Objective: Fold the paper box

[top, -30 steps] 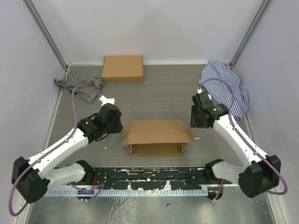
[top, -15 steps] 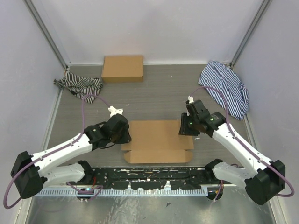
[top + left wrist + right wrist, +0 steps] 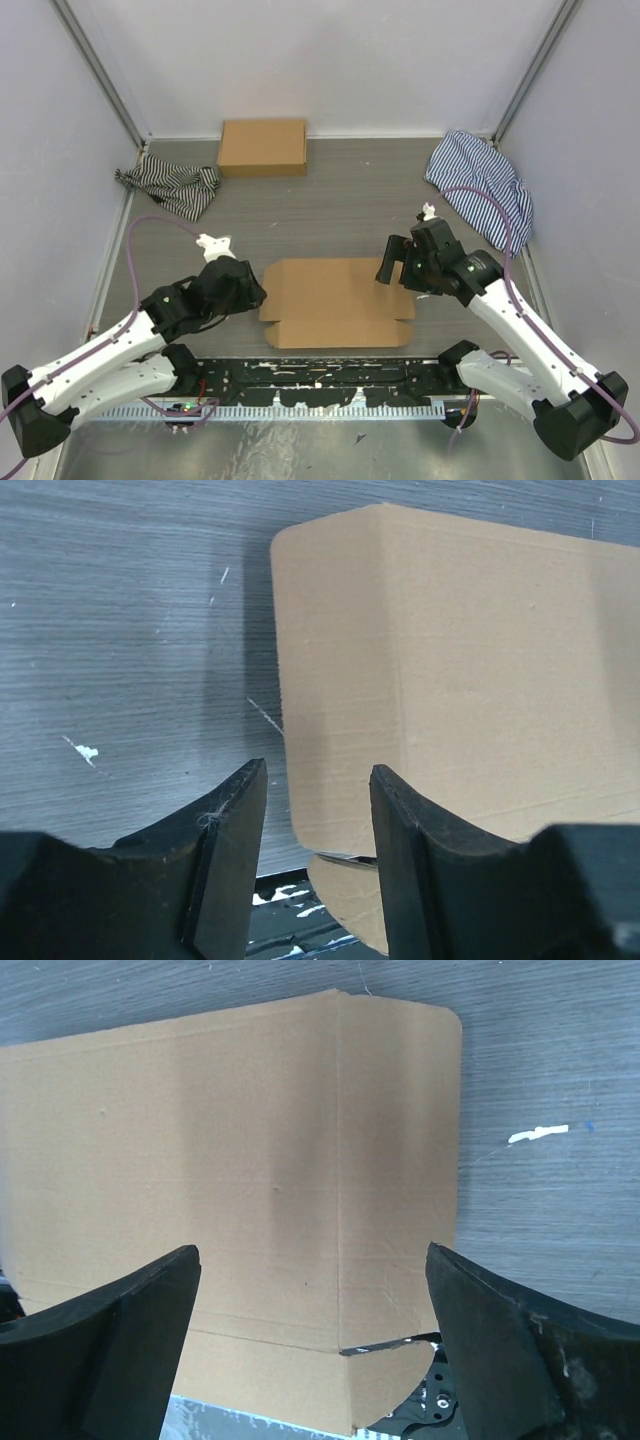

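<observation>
On the desk (image 3: 340,200), midway along its near edge, the paper box (image 3: 335,300) lies lid-down between the left claw (image 3: 248,290), over its left end, and the right claw (image 3: 400,268), over its right end, both parted and empty.

counter (image 3: 340,200): grey wood-grain top, small white flecks | back wall (image 3: 320,60): plain, pale, matte | left wall (image 3: 50,200), right wall (image 3: 590,150): same pale panels closing the sides | left corner post (image 3: 100,70), right corner post (image 3: 535,70): bare metal | near edge: black rail (image 3: 320,372), scuffed white | light: even, soft shadows
</observation>
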You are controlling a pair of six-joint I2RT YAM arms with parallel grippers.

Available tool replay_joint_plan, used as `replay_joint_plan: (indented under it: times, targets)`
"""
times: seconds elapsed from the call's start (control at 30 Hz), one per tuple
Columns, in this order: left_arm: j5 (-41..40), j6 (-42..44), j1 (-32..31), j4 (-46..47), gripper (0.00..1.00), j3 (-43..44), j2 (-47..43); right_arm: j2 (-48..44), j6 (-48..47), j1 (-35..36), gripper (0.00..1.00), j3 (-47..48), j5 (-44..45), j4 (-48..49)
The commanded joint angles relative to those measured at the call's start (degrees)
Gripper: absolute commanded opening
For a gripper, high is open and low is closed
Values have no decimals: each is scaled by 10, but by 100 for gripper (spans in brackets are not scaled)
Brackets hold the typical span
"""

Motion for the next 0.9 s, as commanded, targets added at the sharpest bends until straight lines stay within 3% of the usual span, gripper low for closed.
replay_joint_plan:
  times: [0.0,0.13,0.37,0.53,0.87]
  targets:
    - [-25,-32,-1,8,53,-35,-48,-56,57,1,100,-13,6,-4]
    - [-31,-35,-2,23,53,-47,-71,-84,68,1,100,-51,1,-8]
    - [-7,-31,-1,17,54,-33,-36,-111,94,1,100,-129,-21,27]
    - [26,-47,-1,80,62,-78,-37,-127,84,1,100,-164,-52,62]
    - [55,-51,-1,156,62,-115,-4,-127,41,1,100,-146,-123,113]
